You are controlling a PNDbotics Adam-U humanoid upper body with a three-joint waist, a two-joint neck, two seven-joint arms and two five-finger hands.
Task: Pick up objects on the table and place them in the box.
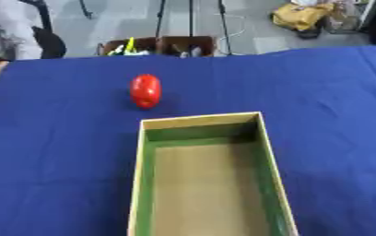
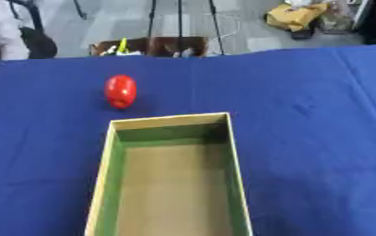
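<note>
Nearest me, I see the open box (image 1: pixel 210 184) with green inner walls on the blue table (image 1: pixel 54 161), nothing inside it. Just beyond its far left corner stands a red object (image 1: pixel 145 90), apart from the box. At the right eye view's right edge a dark speck shows that the left eye view lacks; neither of my hands is in view, so I cannot tell their state.

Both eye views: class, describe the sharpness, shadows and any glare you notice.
Left eye view: soft all over, the red object has fuzzy edges and a faint shadow on the blue cloth. Right eye view: equally soft; the box shades its far inner wall; no glare.
</note>
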